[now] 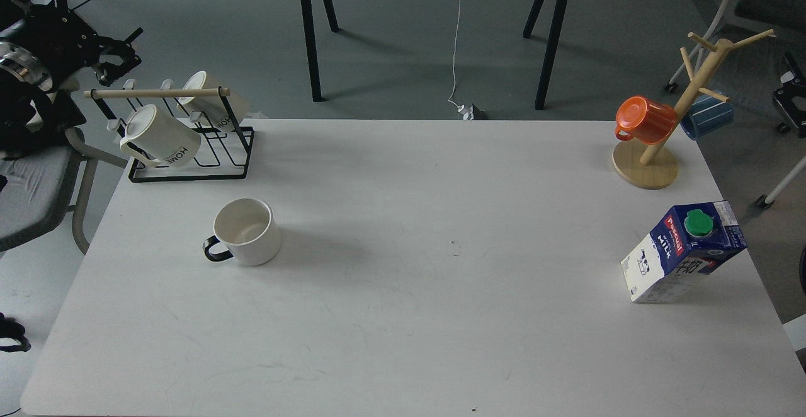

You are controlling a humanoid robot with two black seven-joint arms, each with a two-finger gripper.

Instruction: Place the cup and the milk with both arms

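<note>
On the white tabletop I'd approach the squat white black-handled cup and blue-white milk carton squarely; left end effector aperture indiscernible, right unseen.

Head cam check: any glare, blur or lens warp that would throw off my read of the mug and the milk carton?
Head view: sharp and evenly lit, no glare on the table; the cup casts only a faint soft shadow to its right; the milk carton looks tilted, probably wide-angle lean near the right edge; the left gripper is dark against clutter, its fingers hard to separate.
</note>
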